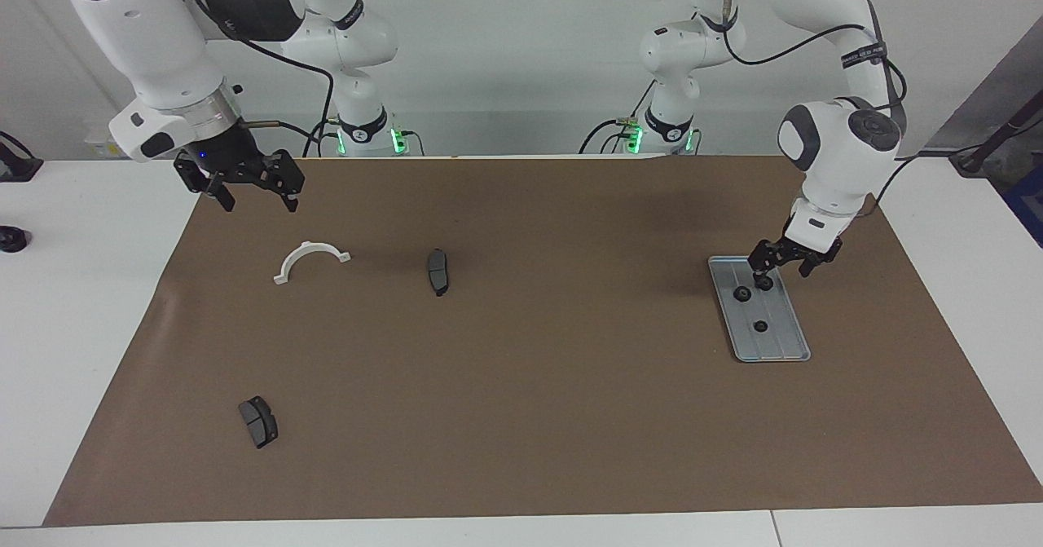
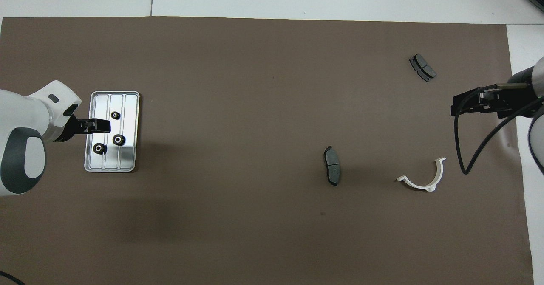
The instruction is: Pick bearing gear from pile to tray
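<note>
The silver grooved tray (image 1: 778, 347) (image 2: 129, 106) lies toward the left arm's end of the table. Three small black bearing gears lie in it (image 1: 741, 293) (image 1: 760, 326) (image 1: 764, 284); they also show in the overhead view (image 2: 118, 139) (image 2: 115, 115) (image 2: 99, 148). My left gripper (image 1: 785, 266) (image 2: 100, 125) hangs low over the tray's nearer end, open, holding nothing, its fingertips some way above the gears. My right gripper (image 1: 254, 192) (image 2: 461, 105) is open and empty, raised over the mat's edge at the right arm's end. No loose gears show on the mat outside the tray.
A dark grey pad (image 1: 437, 271) (image 2: 332, 171) lies mid-mat. A second pad (image 1: 258, 421) (image 2: 422, 67) lies farther from the robots, toward the right arm's end. A white half-ring bracket (image 1: 311, 260) (image 2: 425, 179) lies below the right gripper. A brown mat (image 1: 521, 416) covers the table.
</note>
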{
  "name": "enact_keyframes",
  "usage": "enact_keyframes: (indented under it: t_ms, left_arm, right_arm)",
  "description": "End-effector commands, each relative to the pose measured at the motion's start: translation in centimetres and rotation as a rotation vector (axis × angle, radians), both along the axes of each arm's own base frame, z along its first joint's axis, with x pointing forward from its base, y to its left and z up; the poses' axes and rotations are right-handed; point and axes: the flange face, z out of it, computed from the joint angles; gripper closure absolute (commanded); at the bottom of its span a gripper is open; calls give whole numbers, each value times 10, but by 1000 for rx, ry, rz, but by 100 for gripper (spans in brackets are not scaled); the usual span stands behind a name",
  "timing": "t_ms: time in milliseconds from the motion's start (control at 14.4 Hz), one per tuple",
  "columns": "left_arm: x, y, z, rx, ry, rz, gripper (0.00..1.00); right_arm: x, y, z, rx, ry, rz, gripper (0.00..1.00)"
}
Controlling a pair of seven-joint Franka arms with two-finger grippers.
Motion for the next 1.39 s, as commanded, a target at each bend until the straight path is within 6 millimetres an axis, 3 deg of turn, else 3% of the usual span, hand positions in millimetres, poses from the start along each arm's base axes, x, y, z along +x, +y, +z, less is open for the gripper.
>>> enact_keyframes:
  t_ms: [0, 417, 765, 904, 1043, 1321]
  left_arm:
    - [-6, -15, 45, 6, 41, -68, 0]
    - [-7, -49, 156, 8, 30, -121, 0]
    - [-11, -53, 217, -12, 36, -123, 0]
    - [-14, -64, 230, -10, 32, -140, 0]
    - [-16, -67, 230, -11, 30, -148, 0]
    - [-17, -57, 235, -12, 24, -135, 0]
  right_arm:
    - [-3, -3, -3, 6, 13, 12, 0]
    - [-3, -5, -3, 6, 14, 4, 0]
    - [-3, -4, -4, 6, 15, 3, 0]
    - [-3, -4, -3, 6, 14, 1, 0]
    - [-2, -4, -3, 6, 12, 1, 0]
    - [-2, -5, -3, 6, 12, 3, 0]
